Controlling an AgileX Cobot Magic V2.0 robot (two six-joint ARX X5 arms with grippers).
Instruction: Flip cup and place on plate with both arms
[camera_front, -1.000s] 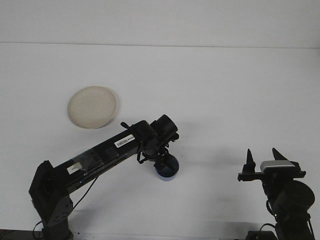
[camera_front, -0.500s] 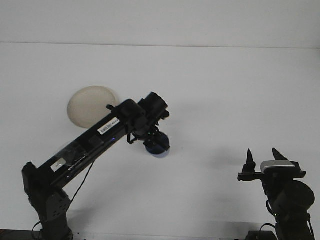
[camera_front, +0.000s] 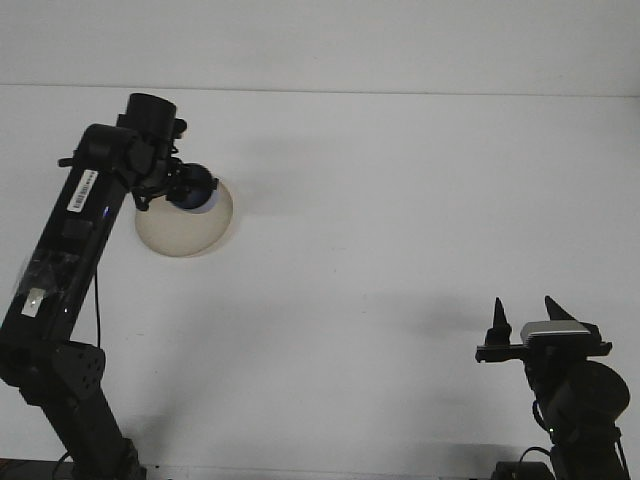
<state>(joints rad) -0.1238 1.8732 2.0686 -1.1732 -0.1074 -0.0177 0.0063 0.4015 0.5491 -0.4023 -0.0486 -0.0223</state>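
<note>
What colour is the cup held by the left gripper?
Dark blue cup, seen in the front view, over the plate.

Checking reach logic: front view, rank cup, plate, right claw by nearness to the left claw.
1. The blue cup, held in the left claw itself, far left.
2. The plate, directly under and just in front of the cup.
3. The right claw, open, parked low at the near right corner, clearly farthest.
</note>
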